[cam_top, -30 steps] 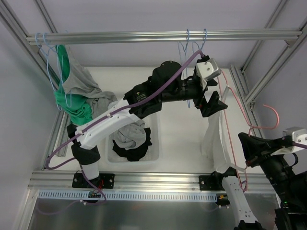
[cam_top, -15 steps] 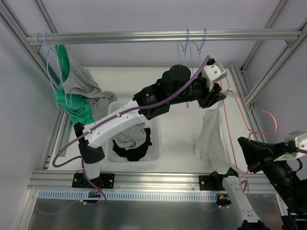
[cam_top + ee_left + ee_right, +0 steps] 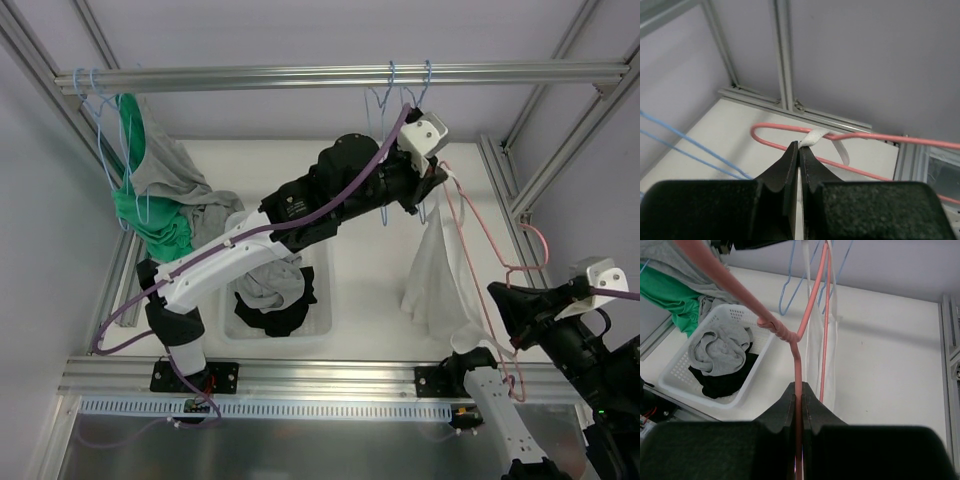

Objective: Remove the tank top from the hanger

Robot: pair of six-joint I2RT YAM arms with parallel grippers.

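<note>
A white tank top hangs from a pink wire hanger at the right of the top view. My left gripper is up at the garment's top, shut on its white strap, which loops over the hanger wire just past the left gripper's tips. My right gripper is lower at the right, shut on the hanger's stem. In the right wrist view that gripper has the pink stem running between its jaws, and the tank top hangs behind it.
A metal rail crosses the back with empty blue hangers. Green and grey garments hang at its left end. A white basket of grey and black clothes sits under the left arm. Frame posts stand at the right.
My left gripper went from open to shut on the strap and drew back left and up. The tank top now slants toward it. The right gripper with the hanger shifted slightly.
</note>
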